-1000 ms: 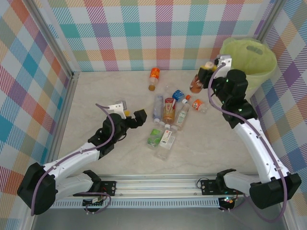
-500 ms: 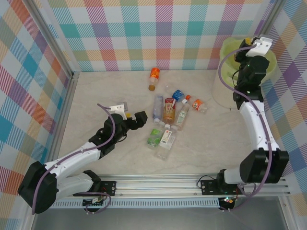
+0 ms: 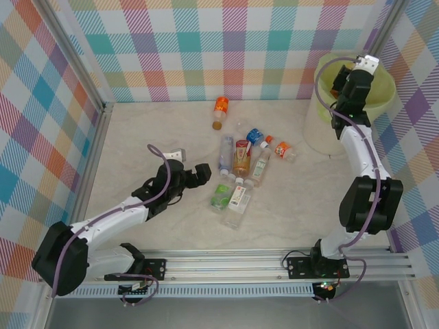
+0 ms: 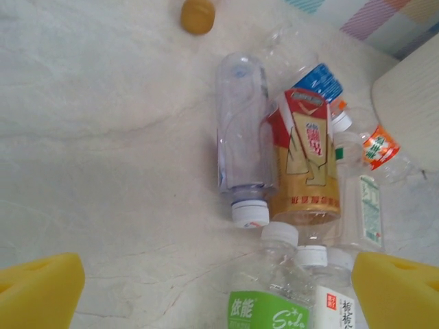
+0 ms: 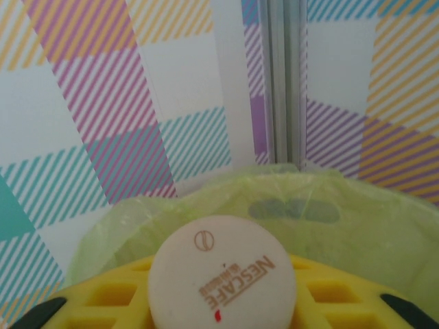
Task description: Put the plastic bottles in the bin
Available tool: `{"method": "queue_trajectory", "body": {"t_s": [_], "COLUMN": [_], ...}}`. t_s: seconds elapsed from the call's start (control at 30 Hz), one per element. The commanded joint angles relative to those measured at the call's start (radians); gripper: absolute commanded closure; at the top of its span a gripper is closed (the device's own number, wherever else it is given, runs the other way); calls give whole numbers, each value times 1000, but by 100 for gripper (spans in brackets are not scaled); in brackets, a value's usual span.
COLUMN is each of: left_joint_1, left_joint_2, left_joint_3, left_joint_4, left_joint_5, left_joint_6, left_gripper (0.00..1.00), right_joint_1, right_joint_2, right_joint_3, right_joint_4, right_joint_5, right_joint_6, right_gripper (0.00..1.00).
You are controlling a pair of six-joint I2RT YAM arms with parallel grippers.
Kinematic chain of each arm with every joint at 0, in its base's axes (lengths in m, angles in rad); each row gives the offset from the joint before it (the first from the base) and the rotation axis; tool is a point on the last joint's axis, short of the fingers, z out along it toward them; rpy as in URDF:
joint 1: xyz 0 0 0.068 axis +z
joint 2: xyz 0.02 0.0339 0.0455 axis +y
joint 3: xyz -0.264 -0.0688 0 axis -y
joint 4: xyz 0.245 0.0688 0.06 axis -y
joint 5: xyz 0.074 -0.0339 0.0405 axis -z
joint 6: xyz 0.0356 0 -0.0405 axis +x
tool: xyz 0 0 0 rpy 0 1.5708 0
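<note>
Several plastic bottles lie clustered mid-table: a clear one (image 3: 226, 152) (image 4: 241, 123), a red-and-gold one (image 3: 241, 156) (image 4: 302, 161), a green-labelled one (image 3: 221, 196) (image 4: 274, 301), a blue-labelled one (image 3: 255, 135) and an orange-labelled one (image 3: 282, 149). Another orange bottle (image 3: 220, 110) lies apart near the back wall. My left gripper (image 3: 194, 171) (image 4: 218, 291) is open just left of the cluster, its yellow pads (image 4: 38, 288) wide apart. My right gripper (image 3: 346, 74) (image 5: 223, 291) is over the bin (image 3: 317, 130) (image 5: 329, 219), shut on a bottle whose white Nescafe cap (image 5: 221, 274) faces the camera.
Checked walls close in the table on three sides, with a metal corner post (image 5: 282, 75) behind the bin. The bin's whitish wall (image 4: 411, 103) stands just right of the bottle cluster. Bare table lies left of my left gripper.
My right arm swung the bottle from the table's back right up over the bin's rim. My left gripper lowered a little, still open.
</note>
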Motion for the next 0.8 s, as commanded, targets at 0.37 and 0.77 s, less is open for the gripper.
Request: {"method": "queue_trajectory", "body": {"t_s": [0.37,0.77], "left_joint_1": [-38,-144], "left_joint_2": [170,255], "left_joint_3": [167,286], "left_joint_4": [-279,-477], "left_joint_5": [35,90], "left_joint_6": [-10,192], "left_gripper": [0,0], "right_joint_1": [-5,-5], "right_joint_2": [-133,-485], "right_joint_3": [71,-287], "right_joint_4": [-382,-409], "right_joint_5": [-164,-449], "right_joint_6": [58,158], "right_gripper": [0,0]}}
